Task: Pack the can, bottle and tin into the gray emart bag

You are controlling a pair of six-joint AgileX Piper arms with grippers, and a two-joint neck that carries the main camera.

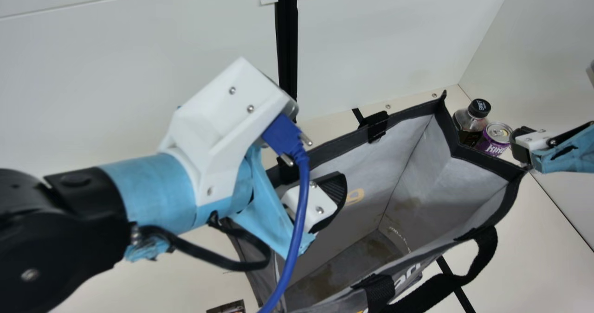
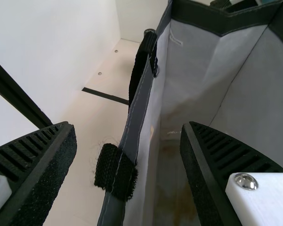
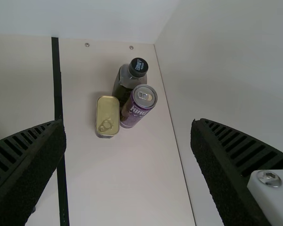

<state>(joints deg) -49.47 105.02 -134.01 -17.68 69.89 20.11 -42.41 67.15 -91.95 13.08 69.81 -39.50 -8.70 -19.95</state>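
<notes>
In the main view, the left gripper (image 1: 327, 201) is hovering at the gray fabric bag (image 1: 408, 114); the right gripper (image 1: 522, 143) is hanging near the purple can (image 1: 494, 140) and black-capped bottle (image 1: 465, 124). In the left wrist view, ribbed fingers are standing wide apart, holding nothing, the stitched rim (image 2: 135, 115) running between. In the right wrist view, spread fingers are gripping nothing; ahead, a round-cornered gold tin (image 3: 107, 115) is lying beside can and bottle.

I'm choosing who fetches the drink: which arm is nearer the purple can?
Right. The right arm is close by the can, its jaws open towards it. The left arm is at the opposite end of the bag, its jaws astride the rim.
</notes>
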